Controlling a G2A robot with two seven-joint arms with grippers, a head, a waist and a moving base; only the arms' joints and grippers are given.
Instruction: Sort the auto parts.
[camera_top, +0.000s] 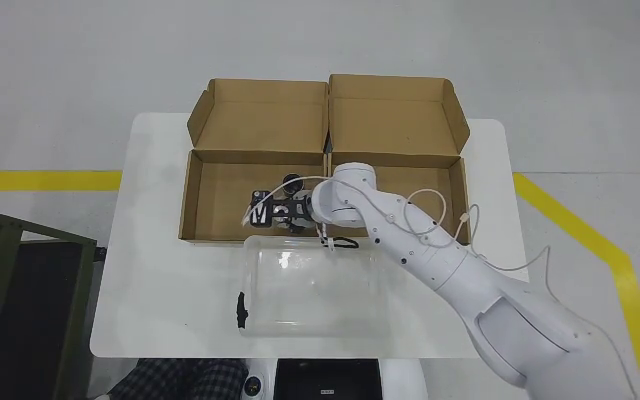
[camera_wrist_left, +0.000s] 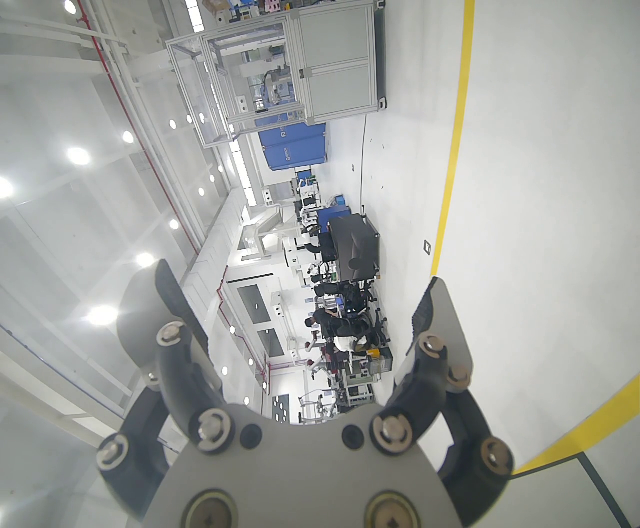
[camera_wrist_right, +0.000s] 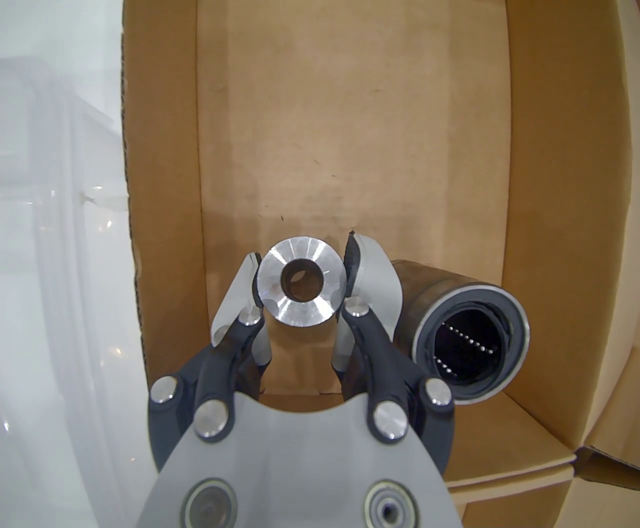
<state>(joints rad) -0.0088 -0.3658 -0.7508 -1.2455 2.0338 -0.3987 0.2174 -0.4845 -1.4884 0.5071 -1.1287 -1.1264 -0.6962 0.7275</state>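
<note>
My right gripper (camera_wrist_right: 302, 248) is opening around a silver metal bushing (camera_wrist_right: 277, 300) with a centre hole, just above the floor of the left cardboard box (camera_wrist_right: 350, 125). A dark cylindrical bearing (camera_wrist_right: 445, 295) lies on the box floor right beside the gripper. In the top view the right gripper (camera_top: 258, 213) is inside the left cardboard box (camera_top: 215, 195), with the dark bearing (camera_top: 291, 184) just beyond it. My left gripper (camera_wrist_left: 299, 277) points roughly level into the room, open, with nothing between its fingers.
A second cardboard box (camera_top: 400, 175) stands to the right of the first, both with lids folded back. A clear plastic bin (camera_top: 310, 290) sits at the table's front, with a small black part (camera_top: 241, 310) at its left end.
</note>
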